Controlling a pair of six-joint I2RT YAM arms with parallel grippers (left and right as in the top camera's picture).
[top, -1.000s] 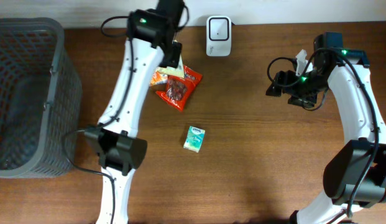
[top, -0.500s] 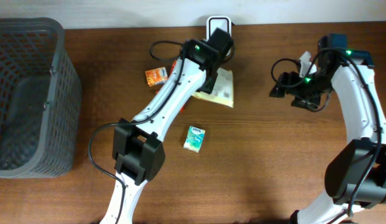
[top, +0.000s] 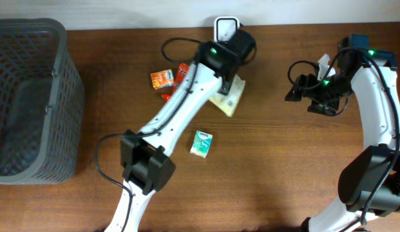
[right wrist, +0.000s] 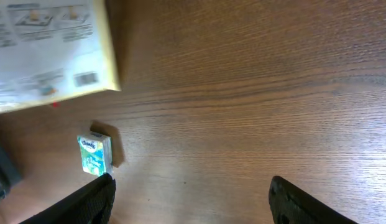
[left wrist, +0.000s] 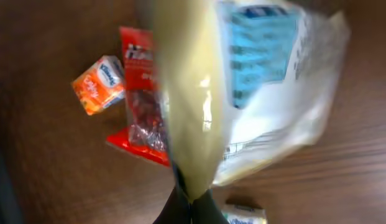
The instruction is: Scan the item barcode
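Brown wooden table (top: 283, 167) fills the overhead view, with a white scanner (top: 225, 27) at its far edge. Since a second ago the left arm has swung from the snacks left of the scanner to a spot right in front of it, taking the pouch (top: 229, 100) along. Half a second ago the pouch hung squarer; now it sits skewed just in front of the scanner. The red packet (top: 180, 72) and orange box (top: 161, 78) stay left of the scanner. The green pack (top: 201, 143) stays well in front of it and the basket (top: 58, 96) far left. The right arm has drifted slightly away from the scanner.

From above, the wrist housing hides the scanner's lower part and the left gripper (left wrist: 191, 208). Its wrist view shows only dark tips pinched tight on the pouch's seam, with the print blurred. The right wrist view cuts the pouch off at the frame edge, and a small barcode (right wrist: 86, 79) shows there.

The left arm stretches long across the table. The right gripper (right wrist: 193, 190) hovers right of the scanner, jaws wide apart, holding nothing.
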